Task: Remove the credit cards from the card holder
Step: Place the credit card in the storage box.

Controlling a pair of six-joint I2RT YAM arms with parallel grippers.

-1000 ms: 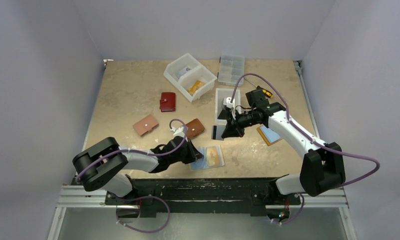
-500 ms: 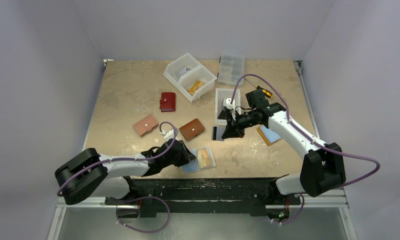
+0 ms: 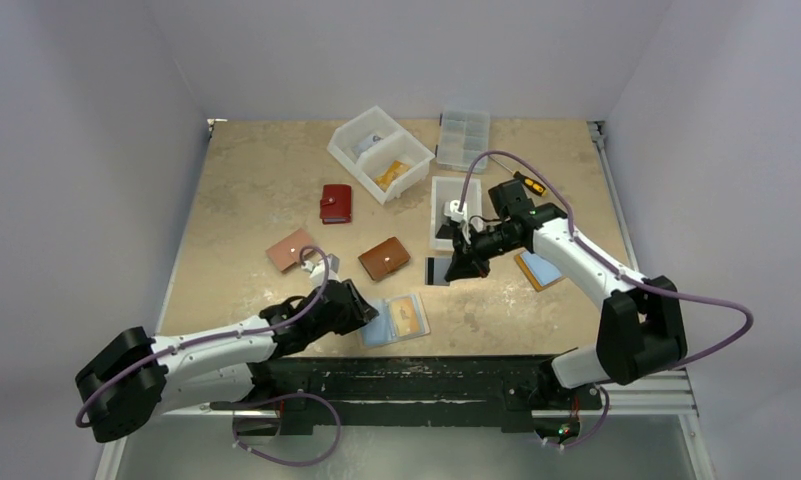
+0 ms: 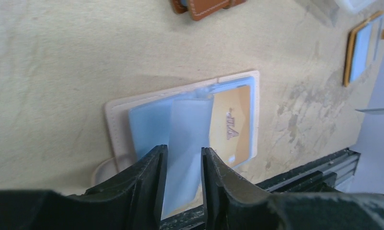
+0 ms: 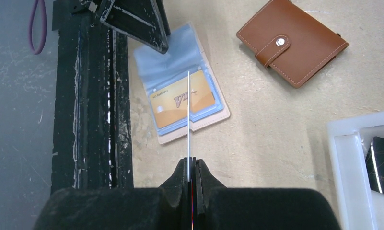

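At the near edge of the table (image 3: pixel 246 180), between the two arm bases: card holder (image 3: pixel 374 334) lies open and flat, clear sleeves up. Orange card (image 3: pixel 408 313) is not yet out; it sits in the sleeve on the right-arm side.

Left gripper (image 4: pixel 181 151) is low over the holder's near half with its jaws apart. A pale blue leaf (image 4: pixel 186 143) stands in the gap. Can't tell if it's a sleeve page or a light blue card, or whether either finger touches it. It doesn't look pinched.

Right gripper (image 5: pixel 190 160) is clamped tight on one credit card (image 5: pixel 188 120), which is edge-on to the wrist cam and reads dark from above. It hangs above the table between the holder and the white tray (image 3: pixel 454 190), with the brown wallet (image 3: pixel 385 258) off to its left.

My read: mid-task, one card extracted and in transit, at least one left to pull.

Next, I think:
- Right arm sets its card down. The tray is closest and already has a dark card in it.
- Left arm needs a firm hold on the holder or its leaf, since the holder is light and will slide.
- Then approach the orange card's exposed edge at a shallow angle. It's thin and slick, so pinch the card alone, not the sleeve.
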